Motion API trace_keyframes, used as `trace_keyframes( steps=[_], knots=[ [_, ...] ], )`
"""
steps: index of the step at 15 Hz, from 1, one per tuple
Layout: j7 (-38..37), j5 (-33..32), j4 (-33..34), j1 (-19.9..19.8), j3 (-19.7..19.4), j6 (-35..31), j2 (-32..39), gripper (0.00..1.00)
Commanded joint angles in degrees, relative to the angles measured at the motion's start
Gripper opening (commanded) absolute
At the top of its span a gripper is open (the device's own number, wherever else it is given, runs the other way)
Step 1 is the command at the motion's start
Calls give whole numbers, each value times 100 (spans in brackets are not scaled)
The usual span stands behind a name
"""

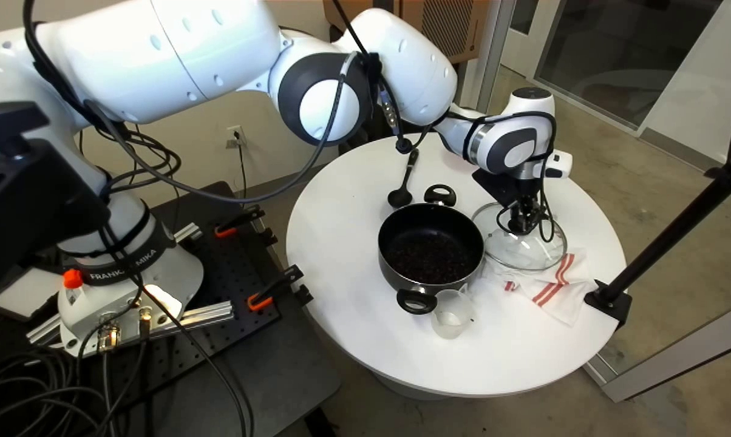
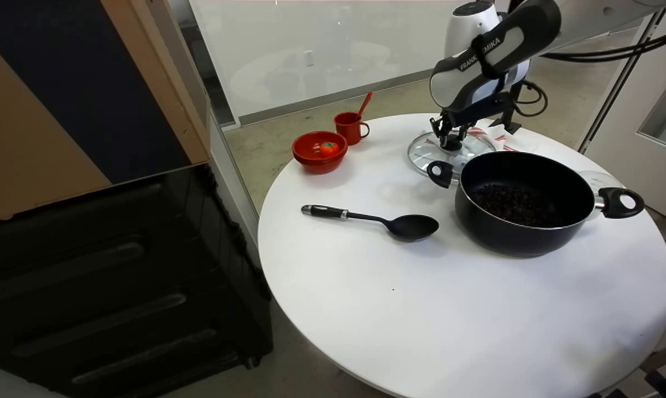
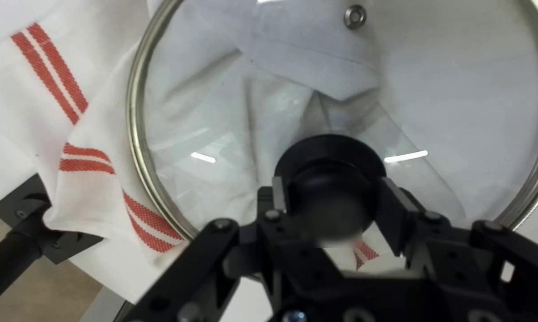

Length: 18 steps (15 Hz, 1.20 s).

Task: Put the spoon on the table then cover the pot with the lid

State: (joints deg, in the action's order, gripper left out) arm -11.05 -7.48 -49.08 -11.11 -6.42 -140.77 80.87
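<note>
In an exterior view the glass lid (image 1: pixel 526 247) lies just right of the black pot (image 1: pixel 429 220), partly over a red-striped towel (image 1: pixel 560 294), its dark knob (image 3: pixel 329 150) between the jaws of the gripper (image 3: pixel 334 197), which stand part-way apart and clasp it from both sides. "FRANK" and "MIKA" can be read on the arm (image 1: pixel 220 54) (the letters between are hidden). A clear cup (image 1: pixel 450 315) stands close on the pot's near side, the spoon (image 1: pixel 401 198) rests on the white table (image 1: pixel 347 255) to its far left, and red bowls (image 2: pixel 319 165) and a red mug (image 2: pixel 347 132) sit far left in an exterior view.
</note>
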Motion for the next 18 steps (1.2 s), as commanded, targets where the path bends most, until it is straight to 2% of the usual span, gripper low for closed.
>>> trace_keyframes(
  steps=[1, 5, 12, 14, 18],
  knots=[
    [102, -67, 122, 123, 50, -305, -165, 25],
    [93, -304, 168, 474, -56, -690, -452, 25],
    [75, -639, 601, 999, -170, -560, -823, 25],
    [318, -748, 605, 1086, -119, -493, -930, 25],
    [1486, -771, 378, 1259, -54, -225, -1206, 25]
  ],
)
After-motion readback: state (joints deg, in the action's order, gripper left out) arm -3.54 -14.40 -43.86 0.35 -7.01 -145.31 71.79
